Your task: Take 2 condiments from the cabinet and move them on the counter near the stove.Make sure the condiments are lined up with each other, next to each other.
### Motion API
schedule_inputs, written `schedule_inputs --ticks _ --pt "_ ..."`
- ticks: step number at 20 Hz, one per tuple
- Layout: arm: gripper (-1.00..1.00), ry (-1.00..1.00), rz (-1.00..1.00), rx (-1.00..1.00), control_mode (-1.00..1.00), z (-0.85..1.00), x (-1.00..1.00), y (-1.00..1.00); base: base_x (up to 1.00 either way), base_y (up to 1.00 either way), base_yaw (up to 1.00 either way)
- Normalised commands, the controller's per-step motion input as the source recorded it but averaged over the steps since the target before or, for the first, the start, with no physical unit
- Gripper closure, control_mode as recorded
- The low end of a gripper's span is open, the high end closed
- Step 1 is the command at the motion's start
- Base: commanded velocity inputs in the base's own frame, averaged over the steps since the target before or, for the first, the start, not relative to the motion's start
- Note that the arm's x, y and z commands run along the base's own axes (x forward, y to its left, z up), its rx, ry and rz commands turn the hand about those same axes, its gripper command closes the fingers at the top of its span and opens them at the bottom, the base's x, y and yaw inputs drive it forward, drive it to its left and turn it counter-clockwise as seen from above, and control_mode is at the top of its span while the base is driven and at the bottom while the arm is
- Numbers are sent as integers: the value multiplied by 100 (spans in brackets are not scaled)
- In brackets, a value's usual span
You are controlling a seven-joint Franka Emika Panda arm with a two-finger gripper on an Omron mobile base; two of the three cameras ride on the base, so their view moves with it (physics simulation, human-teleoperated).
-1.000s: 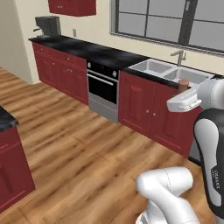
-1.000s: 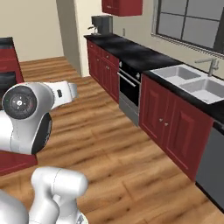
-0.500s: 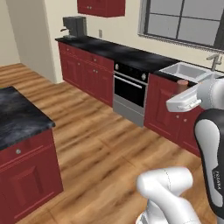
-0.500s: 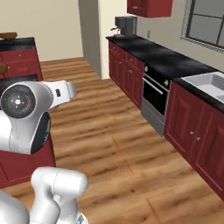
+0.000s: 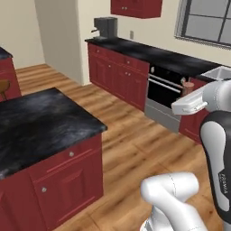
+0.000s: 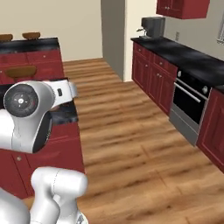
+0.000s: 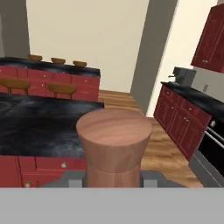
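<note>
Shaker, small terracotta-brown with rounded top [image 7: 113, 146] | stood upright between the fingers [image 7: 74, 177], clamped shut on it | black marbled surface with the cooktop [image 5: 169, 61] lay well apart, across the floor.

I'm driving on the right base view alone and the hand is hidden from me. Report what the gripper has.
Observer: In the hand view the gripper is shut on the terracotta-brown shaker, with one finger tip on each side of its base.
Operator: Say how it sits.
Observer: In the left base view the shaker stands roughly upright above the white hand, seen against the oven.
Operator: Name what lies past the oven on the counter.
Observer: The left base view shows the corner of a pale sink set into the black counter, under the window.
</note>
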Motion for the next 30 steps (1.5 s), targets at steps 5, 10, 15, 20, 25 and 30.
schedule_inputs --ticks 5,10,15,20,25,30 --pt "100 0 0 0 100 0 0 0 0 100 17" --pt "100 0 0 0 100 0 0 0 0 100 20" --pt "100 0 0 0 100 0 0 0 0 88 32" --pt "100 0 0 0 100 0 0 0 10 37 51" --pt "100 0 0 0 100 0 0 0 15 51 40" --pt "100 0 0 0 100 0 0 0 21 70 17"
